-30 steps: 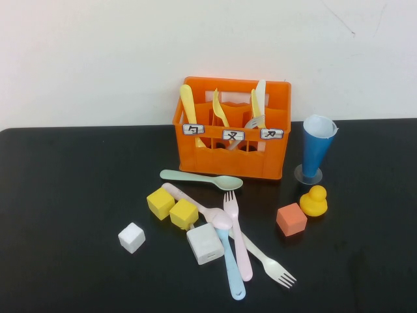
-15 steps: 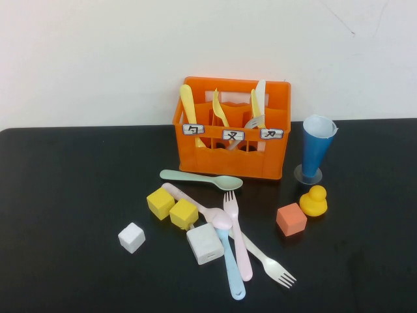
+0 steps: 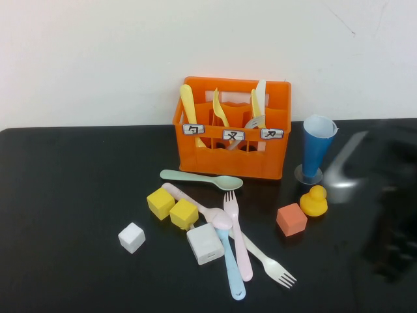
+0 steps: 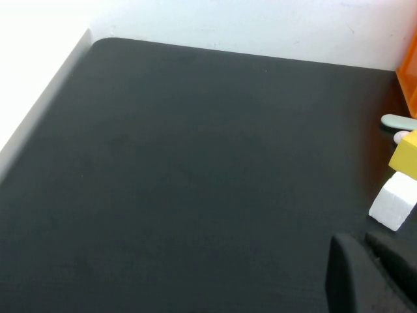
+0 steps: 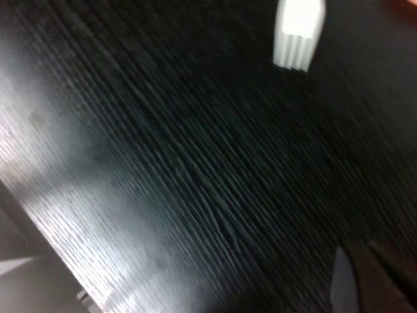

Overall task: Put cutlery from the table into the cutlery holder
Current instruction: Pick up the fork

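Observation:
The cream-white fork [image 3: 264, 261] lies on the black table [image 3: 78, 182] at the front, tines toward the front right, its handle under the pink fork. Its tines also show in the right wrist view [image 5: 296, 29]. The orange cutlery holder [image 3: 231, 163] stands at the back centre with yellow and white cutlery upright in it. My right arm [image 3: 391, 235] is a dark blur over the table's right side. My right gripper [image 5: 355, 251] is shut and empty, well away from the fork. My left gripper [image 4: 355, 240] is shut and empty over bare table, left of the white cube [image 4: 394, 207].
A pink fork [image 3: 236, 241], a light-blue piece [image 3: 229, 270], a pink spoon [image 3: 189, 201] and a green spoon [image 3: 202, 179] lie by the cream fork. Two yellow cubes [image 3: 172, 207], a white block [image 3: 204, 243], an orange cube [image 3: 290, 219], a duck [image 3: 314, 200] and a blue cup [image 3: 316, 149] stand around.
My right arm has come into the high view at the right, blurred by its motion. Nothing on the table has moved.

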Robot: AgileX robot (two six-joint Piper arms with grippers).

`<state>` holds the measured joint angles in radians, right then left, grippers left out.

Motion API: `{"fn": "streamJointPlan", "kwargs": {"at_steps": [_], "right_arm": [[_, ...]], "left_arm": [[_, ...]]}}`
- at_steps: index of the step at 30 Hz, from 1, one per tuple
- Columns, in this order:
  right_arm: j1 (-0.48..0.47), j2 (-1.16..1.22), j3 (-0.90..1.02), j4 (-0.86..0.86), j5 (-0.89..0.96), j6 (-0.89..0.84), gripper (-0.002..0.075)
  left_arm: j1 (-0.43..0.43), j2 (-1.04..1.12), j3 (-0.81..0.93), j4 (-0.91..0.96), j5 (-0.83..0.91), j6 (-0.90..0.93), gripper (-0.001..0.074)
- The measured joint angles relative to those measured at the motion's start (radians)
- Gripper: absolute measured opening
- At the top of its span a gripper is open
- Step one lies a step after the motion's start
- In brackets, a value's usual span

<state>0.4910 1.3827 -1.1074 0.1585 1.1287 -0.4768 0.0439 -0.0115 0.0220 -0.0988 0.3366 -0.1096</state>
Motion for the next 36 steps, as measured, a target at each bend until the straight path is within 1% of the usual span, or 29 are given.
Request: {"fn": "streamJointPlan", "kwargs": {"at_steps": [4, 7, 9, 10, 12, 16, 18, 20, 25, 36], "right_arm": [[0.072, 0.171, -0.109, -0.007, 0.010, -0.016, -0.0001], [0.105, 0.285, -0.199, -0.009, 0.028, -0.039, 0.0000], [0.119, 0.358, -0.258, -0.009, 0.030, -0.065, 0.0024], [0.124, 0.385, -0.279, -0.009, 0.030, -0.076, 0.0044], [0.134, 0.451, -0.330, -0.009, 0.032, -0.095, 0.0120], [0.147, 0.563, -0.419, -0.009, 0.032, -0.106, 0.0288], [0.151, 0.614, -0.456, -0.009, 0.032, -0.107, 0.0323], [0.155, 0.658, -0.494, -0.009, 0.032, -0.107, 0.0339], [0.155, 0.739, -0.552, -0.018, 0.009, -0.095, 0.0347], [0.155, 0.843, -0.559, -0.098, -0.053, -0.008, 0.0349]], "left_arm": [[0.000, 0.000, 0.000, 0.000, 0.000, 0.000, -0.0001], [0.000, 0.000, 0.000, 0.000, 0.000, 0.000, -0.0001], [0.000, 0.000, 0.000, 0.000, 0.000, 0.000, -0.0001], [0.000, 0.000, 0.000, 0.000, 0.000, 0.000, -0.0001], [0.000, 0.000, 0.000, 0.000, 0.000, 0.000, -0.0001], [0.000, 0.000, 0.000, 0.000, 0.000, 0.000, -0.0001], [0.000, 0.000, 0.000, 0.000, 0.000, 0.000, -0.0001], [0.000, 0.000, 0.000, 0.000, 0.000, 0.000, -0.0001], [0.000, 0.000, 0.000, 0.000, 0.000, -0.002, -0.0001], [0.000, 0.000, 0.000, 0.000, 0.000, -0.002, -0.0001]]}}
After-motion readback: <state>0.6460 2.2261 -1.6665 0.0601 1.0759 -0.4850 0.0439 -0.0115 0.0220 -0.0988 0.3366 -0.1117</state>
